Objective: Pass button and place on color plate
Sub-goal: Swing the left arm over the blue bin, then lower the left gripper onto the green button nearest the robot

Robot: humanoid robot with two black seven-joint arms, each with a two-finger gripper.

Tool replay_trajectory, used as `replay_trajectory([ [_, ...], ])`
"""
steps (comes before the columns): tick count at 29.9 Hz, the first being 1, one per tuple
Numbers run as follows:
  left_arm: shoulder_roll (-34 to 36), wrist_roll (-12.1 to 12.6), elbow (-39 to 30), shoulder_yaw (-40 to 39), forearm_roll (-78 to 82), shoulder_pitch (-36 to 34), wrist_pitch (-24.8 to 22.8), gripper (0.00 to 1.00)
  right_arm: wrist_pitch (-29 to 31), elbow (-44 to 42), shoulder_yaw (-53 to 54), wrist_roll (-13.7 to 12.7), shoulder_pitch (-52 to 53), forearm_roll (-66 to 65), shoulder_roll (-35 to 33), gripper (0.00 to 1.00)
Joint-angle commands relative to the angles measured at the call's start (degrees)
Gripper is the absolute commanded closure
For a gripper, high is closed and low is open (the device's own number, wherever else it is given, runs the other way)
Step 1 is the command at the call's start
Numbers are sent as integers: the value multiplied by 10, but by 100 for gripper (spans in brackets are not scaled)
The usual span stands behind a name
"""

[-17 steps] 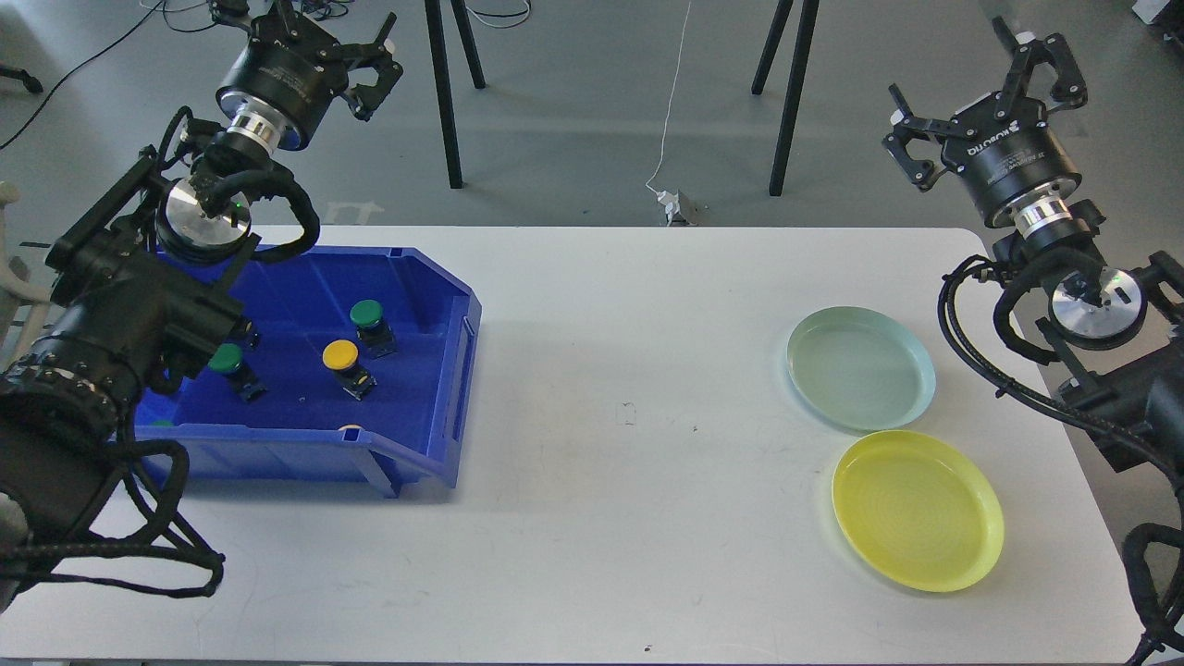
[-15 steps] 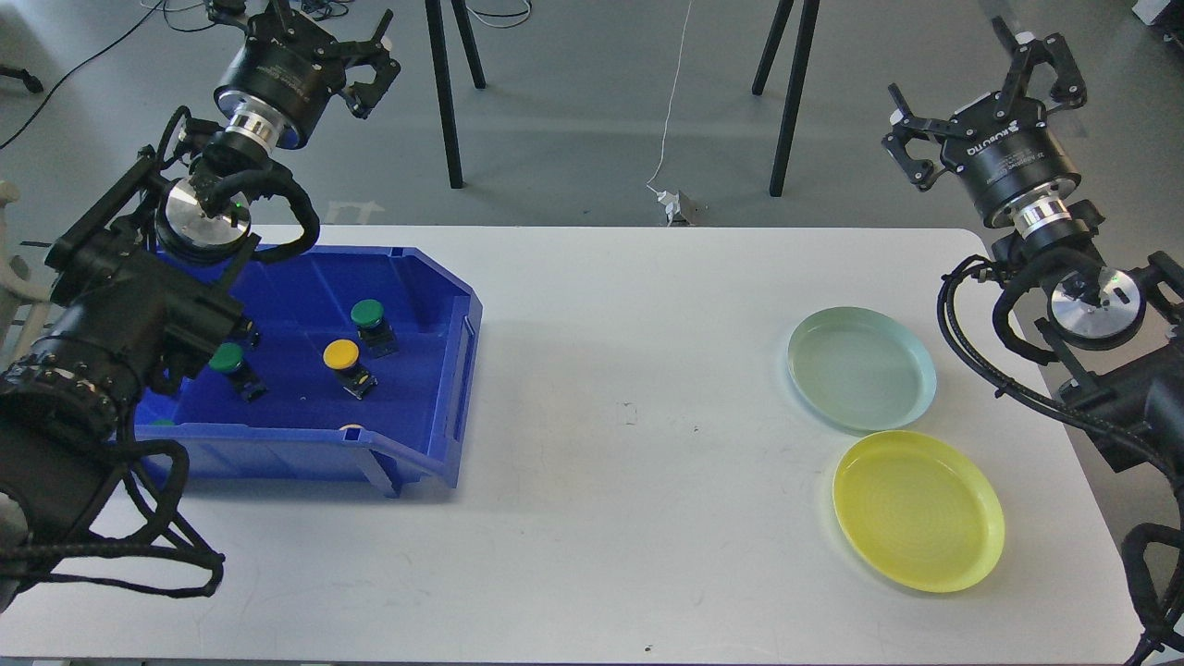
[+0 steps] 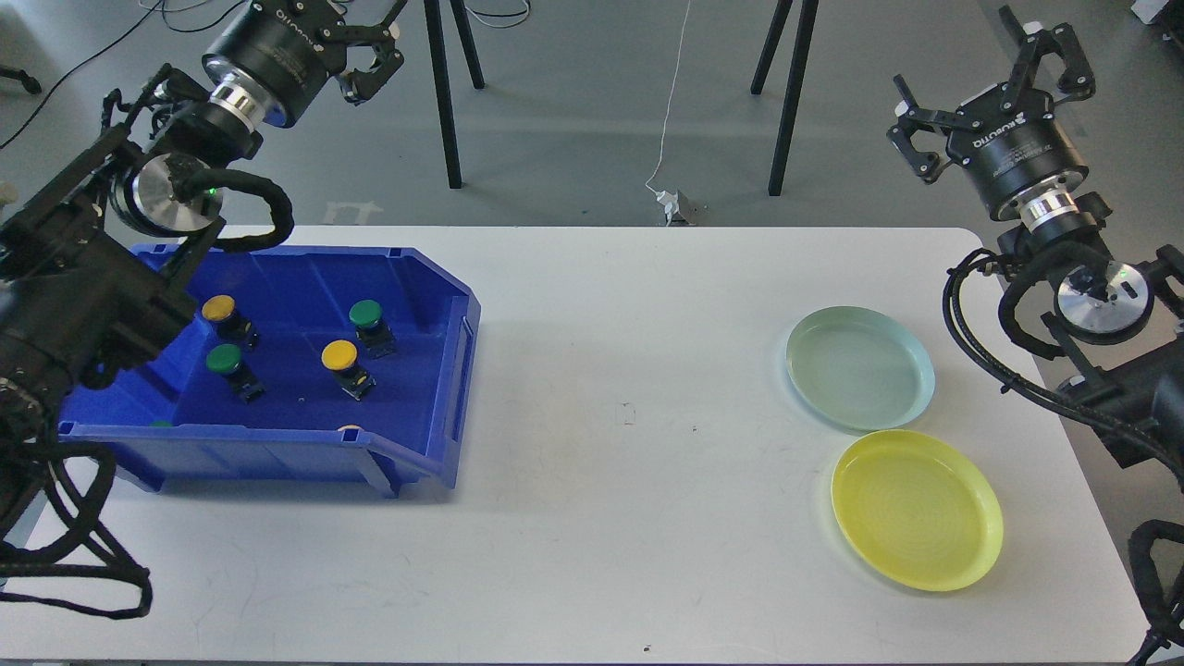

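A white surface [image 3: 592, 518] carries a blue bin [image 3: 435, 435] on its left side and two plates on its right. Four buttons sit loose on the bin floor, none of them held: a yellow button [image 3: 219, 309] near the back left corner, close under the left arm; a green button [image 3: 223, 359] just in front of it; a second yellow button [image 3: 339, 354] near the middle of the floor; and a second green button [image 3: 366, 314] just behind and to the right of that one. Each has a coloured round cap on a dark body, and the caps tilt slightly rather than facing straight up. Small bits of something green and something pale peek over the bin's front wall, too hidden to identify. On the right, a pale green plate [image 3: 911, 356] lies nearer the back edge and a yellow plate [image 3: 980, 546] lies in front of it, the two rims just beside each other, nearly touching; both plates hold nothing. The left gripper [image 3: 365, 42] hangs above the floor beyond the back left corner of the surface, well above and behind the bin, its jaws spread apart and empty, partly cut off by the top edge of the view. The right gripper [image 3: 994, 92] is raised beyond the back right corner, well apart from the plates, its jaws also spread wide with nothing between them.
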Motion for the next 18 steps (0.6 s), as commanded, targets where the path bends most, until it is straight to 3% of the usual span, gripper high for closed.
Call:
replay_trajectory([
  [1,71,0,-89,26,86,28,24,3,0,-1,0,0,0,-1,-1,0],
  [9,234,0,-256,70,418,63,23,4,0,-2,0,0,-5,-1,-1,0],
  [18,291,-2,-265,98,744,95,24,10,0,-4,1,1,-10,-1,-11,0],
])
